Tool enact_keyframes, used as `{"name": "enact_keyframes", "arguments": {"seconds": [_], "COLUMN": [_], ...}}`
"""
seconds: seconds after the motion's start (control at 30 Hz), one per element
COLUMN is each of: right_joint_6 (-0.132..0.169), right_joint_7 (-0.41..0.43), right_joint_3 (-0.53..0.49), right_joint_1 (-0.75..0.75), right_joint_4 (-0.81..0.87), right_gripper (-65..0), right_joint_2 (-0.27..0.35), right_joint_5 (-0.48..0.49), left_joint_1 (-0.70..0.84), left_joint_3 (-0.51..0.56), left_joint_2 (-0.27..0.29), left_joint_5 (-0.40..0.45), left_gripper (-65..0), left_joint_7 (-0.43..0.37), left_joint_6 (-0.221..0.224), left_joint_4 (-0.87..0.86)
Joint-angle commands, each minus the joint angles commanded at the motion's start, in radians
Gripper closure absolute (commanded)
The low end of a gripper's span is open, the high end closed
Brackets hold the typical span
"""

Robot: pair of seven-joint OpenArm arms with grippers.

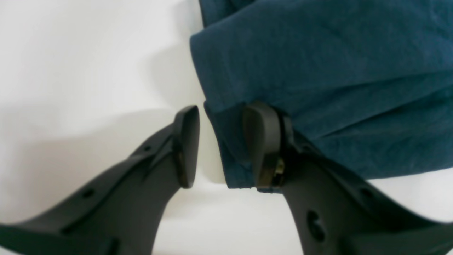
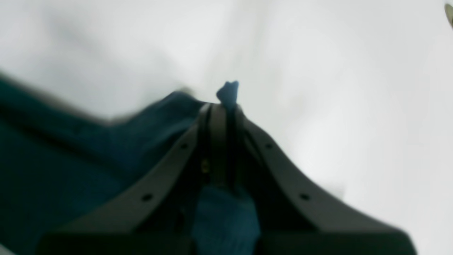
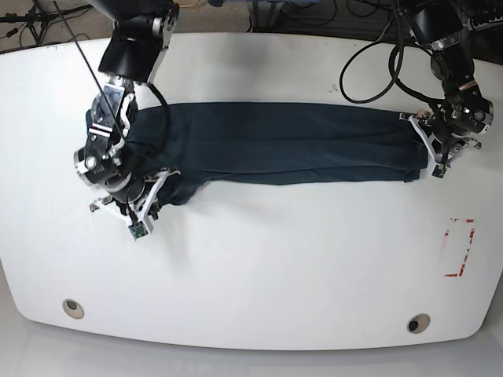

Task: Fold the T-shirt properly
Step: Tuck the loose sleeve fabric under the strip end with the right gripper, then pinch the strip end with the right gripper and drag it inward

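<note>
The T-shirt (image 3: pixel 275 144) lies as a long, dark navy band across the white table (image 3: pixel 259 259). My right gripper (image 2: pixel 226 106) is shut on a pinch of its cloth, and a small tuft (image 2: pixel 228 90) pokes out past the tips. In the base view that gripper (image 3: pixel 159 188) sits at the band's lower left corner. My left gripper (image 1: pixel 223 145) is open at the band's right end (image 3: pixel 431 148). One finger (image 1: pixel 260 141) is over the T-shirt (image 1: pixel 318 71), and the other finger (image 1: pixel 187 145) stands apart over bare table.
A red outlined mark (image 3: pixel 458 248) is on the table at the right. Two round fittings (image 3: pixel 72 308) (image 3: pixel 418 323) sit near the front edge. Black cables (image 3: pixel 377 71) trail over the back right of the table.
</note>
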Motion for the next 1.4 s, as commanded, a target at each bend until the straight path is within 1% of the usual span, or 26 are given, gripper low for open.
{"name": "enact_keyframes", "arguments": {"seconds": [0.17, 0.3, 0.37, 0.53, 0.57, 0.7, 1.0, 1.13, 1.23, 1.3, 1.37, 1.4], "right_joint_6": [0.000, 0.000, 0.000, 0.000, 0.000, 0.000, 0.000, 0.000, 0.000, 0.000, 0.000, 0.000], "right_joint_7": [-0.061, -0.089, -0.106, -0.150, -0.161, -0.170, -0.204, -0.222, -0.224, -0.224, -0.224, -0.224], "right_joint_3": [-0.003, -0.006, -0.023, -0.052, -0.054, -0.054, -0.057, -0.106, -0.173, -0.212, -0.245, -0.255], "right_joint_1": [-0.083, -0.124, -0.146, -0.186, -0.192, -0.199, -0.233, -0.238, -0.239, -0.241, -0.241, -0.241], "right_joint_4": [0.098, 0.124, 0.130, 0.130, 0.130, 0.130, 0.126, 0.123, 0.123, 0.123, 0.126, 0.126], "right_gripper": [0.0, 0.0, -0.8, -1.3, -1.3, -0.8, -1.4, -1.6, -6.0, -12.7, -23.9, -27.9], "right_joint_2": [-0.041, -0.054, -0.054, -0.025, -0.014, 0.003, 0.046, 0.074, 0.104, 0.117, 0.132, 0.138], "right_joint_5": [0.000, 0.003, 0.029, 0.163, 0.210, 0.328, 0.502, 0.535, 0.562, 0.580, 0.600, 0.606], "left_joint_1": [0.005, 0.005, 0.006, 0.015, 0.017, 0.017, 0.018, 0.018, 0.018, 0.018, 0.018, 0.018], "left_joint_3": [0.000, 0.000, 0.000, 0.000, 0.002, 0.002, 0.002, 0.002, 0.002, 0.002, 0.002, 0.002], "left_joint_2": [0.000, 0.000, 0.000, 0.000, 0.000, 0.000, 0.002, 0.002, 0.003, 0.003, 0.005, 0.005], "left_joint_5": [0.000, 0.000, 0.000, 0.000, 0.000, 0.000, 0.000, 0.000, 0.000, 0.000, 0.000, 0.000], "left_gripper": [-21.5, -21.5, -21.5, -21.5, -21.5, -21.5, -21.5, -21.5, -21.5, -21.5, -21.5, -21.5], "left_joint_7": [0.000, 0.000, 0.000, -0.002, -0.002, -0.002, -0.002, -0.002, -0.002, -0.003, -0.003, -0.003], "left_joint_6": [0.000, 0.000, 0.000, 0.000, 0.000, 0.000, 0.000, 0.000, 0.000, 0.000, 0.000, 0.000], "left_joint_4": [0.000, 0.000, 0.000, -0.002, -0.002, -0.002, -0.002, -0.002, -0.002, -0.002, -0.002, -0.002]}}
